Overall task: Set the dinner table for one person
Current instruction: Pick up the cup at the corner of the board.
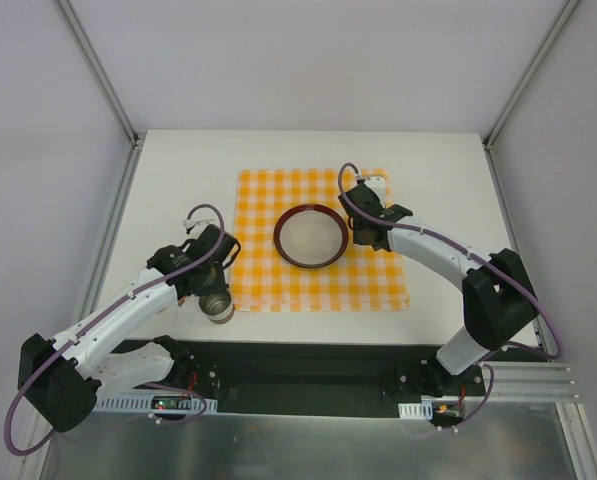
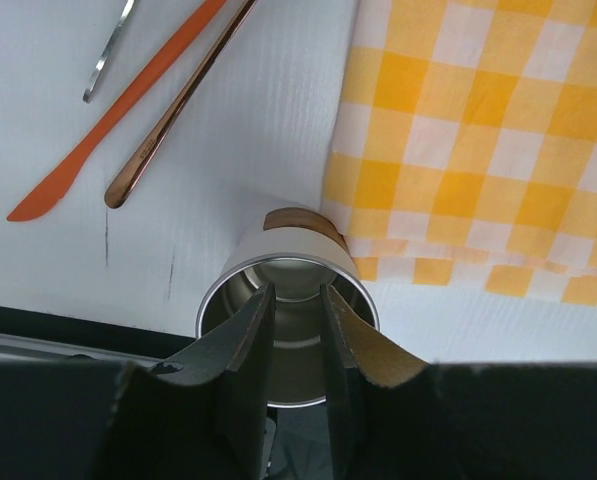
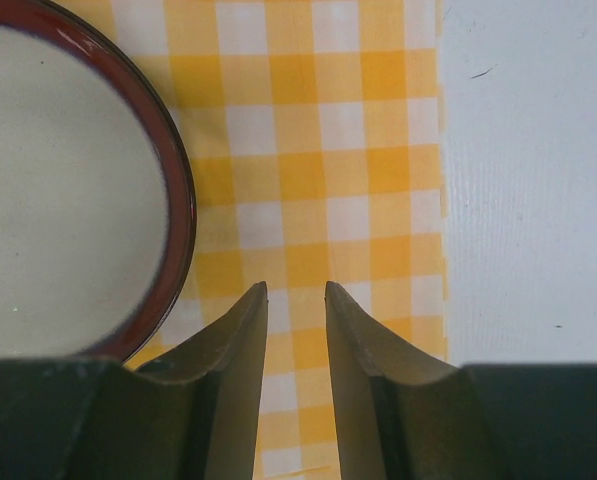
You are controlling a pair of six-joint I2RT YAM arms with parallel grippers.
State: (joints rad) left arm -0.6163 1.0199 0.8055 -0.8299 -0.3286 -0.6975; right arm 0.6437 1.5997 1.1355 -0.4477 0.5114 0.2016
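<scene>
Dinner table, a large flat white rectangular top with a plain matte surface (image 1: 178, 180), fills the middle of the top view beyond both arm bases. An orange-and-white checkered cloth mat (image 1: 268, 200) lies flat at the table's centre. On the mat sits a round plate with a dark red rim and a cream inside (image 1: 309, 236).

A round metal cup with a pale outer wall (image 2: 278, 245) stands upright on bare tabletop, just beside the mat's near left corner. The left gripper (image 2: 298, 290) hangs right over it. Its jaws are narrowly apart, both fingertips lie over the cup's mouth, and nothing shows pinched in the gap. Whether a finger touches the cup cannot be told.

Left of the cup, three utensils lie side by side on the table: a flat orange one (image 2: 128, 100), a slim copper-coloured one (image 2: 178, 105) and a silver one (image 2: 106, 55), each only partly in view.

The right gripper (image 3: 296, 288) hovers over the mat between the plate and the mat's right edge. Its jaws stand narrowly apart with nothing between them.
</scene>
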